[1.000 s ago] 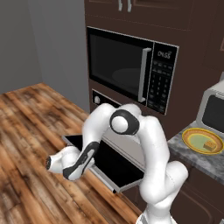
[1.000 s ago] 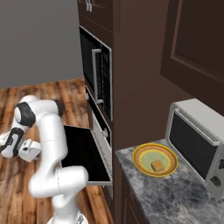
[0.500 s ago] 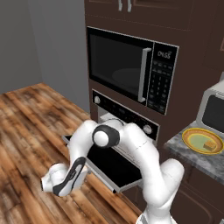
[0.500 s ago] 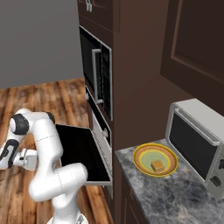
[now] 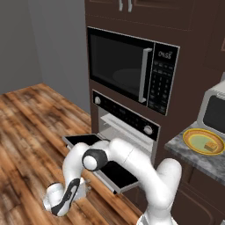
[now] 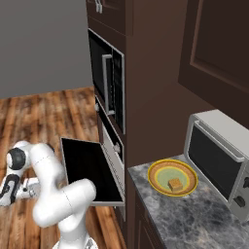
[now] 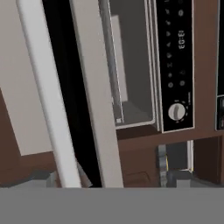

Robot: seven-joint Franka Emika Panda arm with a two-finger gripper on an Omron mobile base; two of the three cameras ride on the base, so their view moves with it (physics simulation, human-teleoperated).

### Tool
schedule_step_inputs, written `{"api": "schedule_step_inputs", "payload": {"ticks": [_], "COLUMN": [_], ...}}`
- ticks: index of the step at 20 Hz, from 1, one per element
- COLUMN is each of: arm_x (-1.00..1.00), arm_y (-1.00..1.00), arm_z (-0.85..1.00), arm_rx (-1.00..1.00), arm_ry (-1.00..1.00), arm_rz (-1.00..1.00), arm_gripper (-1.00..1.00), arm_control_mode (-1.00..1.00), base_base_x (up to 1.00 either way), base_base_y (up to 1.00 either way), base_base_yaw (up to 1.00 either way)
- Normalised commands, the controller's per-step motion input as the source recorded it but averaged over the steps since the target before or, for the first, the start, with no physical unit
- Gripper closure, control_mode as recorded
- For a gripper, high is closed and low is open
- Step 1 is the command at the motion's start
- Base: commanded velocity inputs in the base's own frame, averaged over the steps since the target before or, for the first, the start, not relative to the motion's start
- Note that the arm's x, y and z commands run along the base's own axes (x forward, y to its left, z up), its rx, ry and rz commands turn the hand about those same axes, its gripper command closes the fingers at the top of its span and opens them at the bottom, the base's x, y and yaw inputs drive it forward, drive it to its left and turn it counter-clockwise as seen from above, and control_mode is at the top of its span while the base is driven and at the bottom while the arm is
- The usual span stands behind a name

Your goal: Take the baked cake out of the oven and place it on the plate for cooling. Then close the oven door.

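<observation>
Here, going from left to right, we first saw the claw (image 5: 61, 203) low over the wooden floor (image 5: 30, 127), below and in front of the oven door (image 5: 107, 169). Its two fingers stood wide apart and held nothing. From the right base camera the same claw (image 6: 9, 188) hung at the far left, beside the free edge of the door.

Next, the oven door (image 6: 87, 170) lay dropped down flat, fully open, with its black glass facing up. In the hand camera we saw its long silver bar handle (image 7: 46, 94) crossing the picture, close in front of the fingers.

Behind the door stood the oven (image 5: 125, 127) with its black control strip and round knobs (image 7: 176, 111), and above it the black microwave (image 5: 132, 70).

Further right, on the grey stone table (image 6: 194, 219), the plate (image 6: 158, 177) rested near the small grey toaster oven (image 6: 219, 160). The baked cake (image 6: 175, 184) sat on the plate, toward its right side.
</observation>
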Motion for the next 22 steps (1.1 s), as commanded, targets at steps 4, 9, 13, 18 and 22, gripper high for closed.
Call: {"api": "schedule_step_inputs", "payload": {"ticks": [4, 9, 13, 18, 22], "arm_x": [0.16, 0.38, 0.35, 0.28, 0.28], "arm_y": [-0.07, -0.19, -0.23, -0.17, -0.1], "arm_z": [-0.46, -0.4, -0.37, -0.38, -0.31], "arm_rx": [-0.27, -0.16, -0.1, -0.11, -0.1], "arm_ry": [-0.06, 0.0, 0.0, 0.0, 0.0], "arm_rz": [0.0, 0.0, 0.0, 0.0, 0.0], "arm_gripper": [-1.0, -1.0, -1.0, -1.0, -1.0], "arm_control_mode": [-1.0, -1.0, -1.0, -1.0, -1.0], "base_base_x": [0.0, 0.0, 0.0, 0.0, 0.0], "base_base_y": [0.0, 0.0, 0.0, 0.0, 0.0], "base_base_yaw": [0.0, 0.0, 0.0, 0.0, 0.0]}}
